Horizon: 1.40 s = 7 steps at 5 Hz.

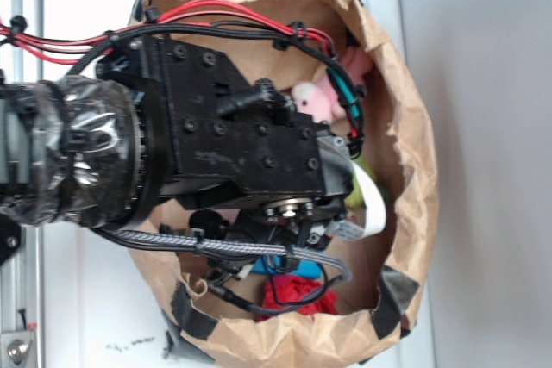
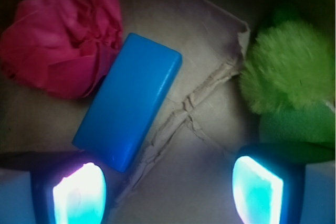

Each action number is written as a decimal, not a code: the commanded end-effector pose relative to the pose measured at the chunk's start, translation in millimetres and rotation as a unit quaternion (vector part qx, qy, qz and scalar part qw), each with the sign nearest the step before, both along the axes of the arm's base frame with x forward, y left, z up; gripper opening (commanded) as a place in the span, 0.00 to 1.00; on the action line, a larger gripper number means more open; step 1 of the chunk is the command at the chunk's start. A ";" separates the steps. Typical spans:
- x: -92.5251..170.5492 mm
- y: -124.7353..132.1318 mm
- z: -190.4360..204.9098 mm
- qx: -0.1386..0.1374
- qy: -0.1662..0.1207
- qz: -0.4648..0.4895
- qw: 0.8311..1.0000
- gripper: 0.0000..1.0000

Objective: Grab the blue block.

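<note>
While the arm (image 1: 216,135) reaches down into the paper bag (image 1: 405,135), the gripper (image 2: 168,187) hangs spread wide, nothing between its glowing fingertips (image 2: 79,195). Blue block (image 2: 128,100) lies flat and diagonal on the bag floor, just ahead of one fingertip, touching the red wrinkly ball (image 2: 60,32). Green plush toy (image 2: 289,77) sits opposite, by the bag wall.

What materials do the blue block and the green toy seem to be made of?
The blue block looks like hard plastic or painted wood: smooth faces, rounded edges, soft sheen. The green toy looks like plush fabric: fuzzy fibres at its outline.
</note>
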<state>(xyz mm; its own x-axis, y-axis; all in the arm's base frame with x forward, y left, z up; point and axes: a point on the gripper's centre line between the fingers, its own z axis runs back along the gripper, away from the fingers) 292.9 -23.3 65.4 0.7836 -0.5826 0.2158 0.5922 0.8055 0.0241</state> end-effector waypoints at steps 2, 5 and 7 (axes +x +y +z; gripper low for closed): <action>-6.4 -13.7 24.4 -0.016 0.000 0.081 0.997 1.00; -4.2 -20.0 22.5 -0.015 -0.032 0.138 0.990 1.00; -14.4 -35.9 21.6 -0.017 -0.021 0.135 0.990 1.00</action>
<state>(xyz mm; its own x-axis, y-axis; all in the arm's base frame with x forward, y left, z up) 275.7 -45.9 66.5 0.9227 -0.3274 0.2034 0.3338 0.9427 0.0034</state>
